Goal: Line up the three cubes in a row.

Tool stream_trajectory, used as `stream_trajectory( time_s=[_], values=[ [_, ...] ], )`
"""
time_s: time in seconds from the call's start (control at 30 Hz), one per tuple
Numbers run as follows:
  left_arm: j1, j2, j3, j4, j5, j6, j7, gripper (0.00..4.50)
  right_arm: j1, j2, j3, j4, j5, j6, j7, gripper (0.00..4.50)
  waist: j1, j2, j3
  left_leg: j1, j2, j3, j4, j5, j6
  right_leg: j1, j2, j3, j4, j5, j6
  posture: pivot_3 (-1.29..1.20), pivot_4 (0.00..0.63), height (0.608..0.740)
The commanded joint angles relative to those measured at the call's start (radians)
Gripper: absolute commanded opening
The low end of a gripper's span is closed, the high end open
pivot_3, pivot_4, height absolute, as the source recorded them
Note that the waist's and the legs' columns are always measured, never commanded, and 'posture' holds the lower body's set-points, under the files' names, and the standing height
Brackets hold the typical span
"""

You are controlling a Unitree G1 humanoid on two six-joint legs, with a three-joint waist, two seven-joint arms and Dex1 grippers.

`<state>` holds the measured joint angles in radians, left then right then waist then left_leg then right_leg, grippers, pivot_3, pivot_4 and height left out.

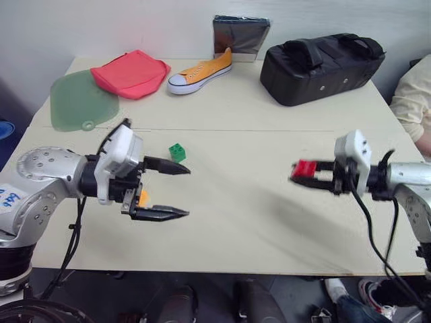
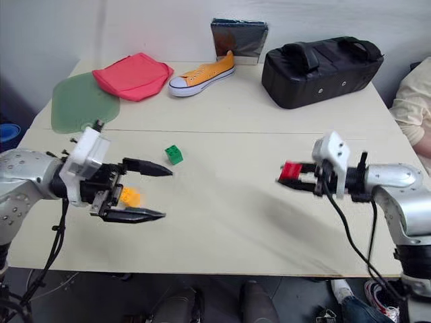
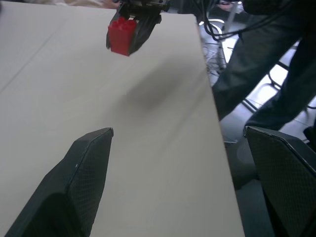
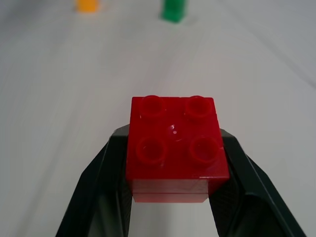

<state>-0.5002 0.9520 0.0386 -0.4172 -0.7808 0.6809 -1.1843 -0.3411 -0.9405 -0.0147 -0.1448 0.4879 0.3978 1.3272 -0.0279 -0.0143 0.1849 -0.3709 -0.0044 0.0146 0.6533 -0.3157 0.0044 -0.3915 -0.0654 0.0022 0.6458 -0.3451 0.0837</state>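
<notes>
The right pincer (image 2: 291,176) is clamped on the red cube (image 4: 174,147) and holds it in the air above the worktop (image 2: 229,229), studs showing in the right wrist view, so the step in hand looks like carrying red over to join the other two. The green cube (image 2: 174,155) sits on the worktop left of centre, and the orange cube (image 2: 129,196) lies nearer the front, beneath the body of the left pincer (image 2: 160,194), behind its spread, empty fingers. Next, red probably needs setting down in line with green and orange. Bare worktop lies open between the two arms. The near edge is close below both pincers. The shoe (image 2: 201,74), bag (image 2: 322,67) and mats at the back are well apart.
</notes>
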Motion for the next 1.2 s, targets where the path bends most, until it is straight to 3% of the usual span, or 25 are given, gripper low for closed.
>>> stream_trajectory(
  time_s=[0.03, 0.2, 0.67, 0.97, 1.2],
  values=[
    [-0.039, -0.011, -0.027, 0.005, 0.033, -0.048, -0.042, 4.50, -0.001, 0.020, 0.048, -0.018, -0.028, -0.085, 0.060, 1.53, -0.003, 0.000, 0.000, 0.000, 0.000, 0.000, 0.000, 0.000, 0.000, 0.000, 0.000, 0.000, 0.000, 0.000, 0.000, 0.00, 0.150, 0.740],
    [-0.049, 0.004, -0.061, 0.008, 0.092, -0.105, -0.107, 4.50, 0.005, 0.097, 0.106, 0.036, -0.104, -0.175, 0.026, 1.53, 0.001, 0.000, 0.000, 0.000, 0.000, 0.000, 0.000, 0.004, -0.006, -0.001, 0.000, 0.000, 0.001, 0.000, 0.000, 0.00, 0.150, 0.740],
    [-0.058, -0.007, -0.047, 0.020, 0.108, -0.102, -0.107, 4.50, 0.073, 0.178, 0.182, 0.171, -0.247, -0.387, 0.003, 1.53, 0.000, 0.000, 0.000, -0.001, 0.000, 0.000, 0.003, 0.003, -0.006, -0.001, -0.001, 0.000, 0.002, 0.000, 0.000, 0.00, 0.150, 0.740],
    [-0.033, -0.010, -0.037, 0.011, 0.098, -0.094, -0.099, 4.50, 0.101, 0.150, 0.142, 0.149, -0.219, -0.381, 0.011, 4.47, 0.001, 0.000, 0.000, -0.001, 0.000, 0.000, 0.005, 0.003, -0.006, -0.001, -0.001, 0.000, 0.003, 0.000, 0.000, 0.00, 0.150, 0.740],
    [0.111, 0.005, 0.064, -0.025, 0.079, -0.058, -0.023, 4.50, 0.131, 0.002, -0.021, 0.071, -0.070, -0.261, 0.087, 4.47, 0.001, 0.000, 0.000, -0.001, 0.000, 0.000, 0.006, 0.002, -0.005, -0.001, -0.001, 0.000, 0.003, 0.000, 0.000, 0.00, 0.150, 0.740]
  ],
)
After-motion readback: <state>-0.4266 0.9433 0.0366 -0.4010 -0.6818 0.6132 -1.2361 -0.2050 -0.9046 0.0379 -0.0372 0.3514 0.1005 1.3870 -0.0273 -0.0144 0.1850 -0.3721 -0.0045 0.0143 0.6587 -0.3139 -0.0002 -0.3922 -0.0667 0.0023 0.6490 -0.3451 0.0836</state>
